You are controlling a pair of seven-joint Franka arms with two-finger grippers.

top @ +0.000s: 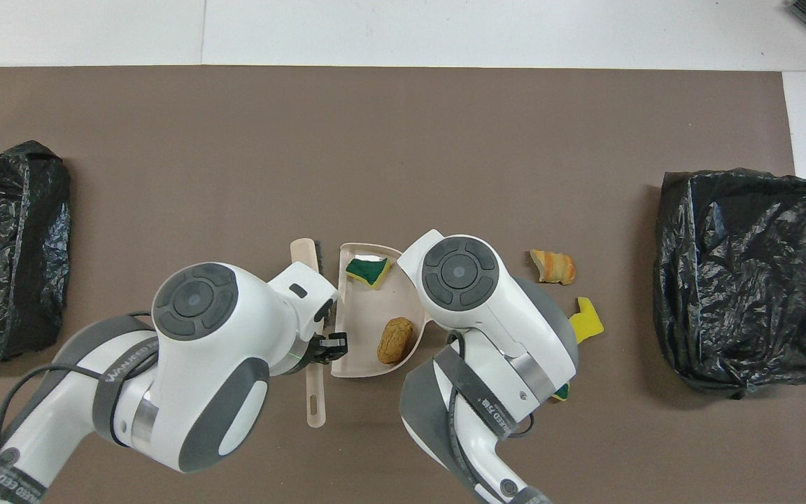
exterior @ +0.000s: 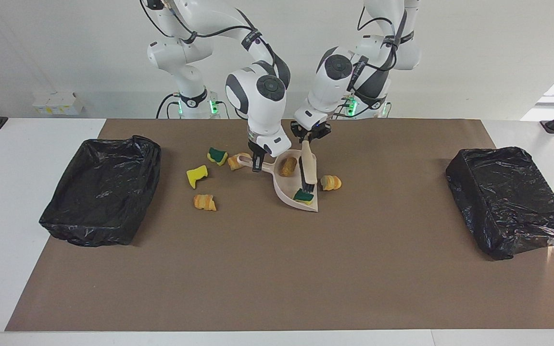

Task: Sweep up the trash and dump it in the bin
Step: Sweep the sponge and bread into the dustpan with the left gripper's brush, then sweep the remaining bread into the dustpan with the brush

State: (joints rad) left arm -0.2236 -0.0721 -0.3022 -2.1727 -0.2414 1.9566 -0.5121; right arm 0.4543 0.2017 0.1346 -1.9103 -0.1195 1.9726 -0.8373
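Two scraps of the trash lay inside the beige dustpan point(exterior: 294, 185): a tan bread-like piece point(exterior: 287, 166) toward the handle end and a green-and-yellow sponge chunk point(exterior: 303, 196) at the pan's open lip, just under the black bristles of the brush point(exterior: 308, 168); another bread-like piece point(exterior: 330, 182) sat on the brown mat point(exterior: 277, 269) just beside the pan, toward the left arm's end; four more scraps lay toward the right arm's end of the pan: a bread-like piece point(exterior: 235, 161) touching the pan's handle, a green-topped sponge point(exterior: 217, 155), a yellow sponge chunk point(exterior: 196, 176) and a tan-orange piece point(exterior: 204, 202).

The right gripper point(exterior: 257, 166) pointed straight down, clamped on the dustpan's handle, with the pan resting on the mat; the left gripper point(exterior: 308, 141) reached in at a slant, fingers closed on the brush's handle, the brush angled down along the pan's edge.

The facing view showed the scrap beside the pan, which the left arm hid from above; the overhead view point(top: 368, 269) showed the pan's inside plainly; a black-lined bin point(exterior: 101, 190) stood at the right arm's end and another black-lined bin point(exterior: 510, 199) at the left arm's end, both well apart from the trash.
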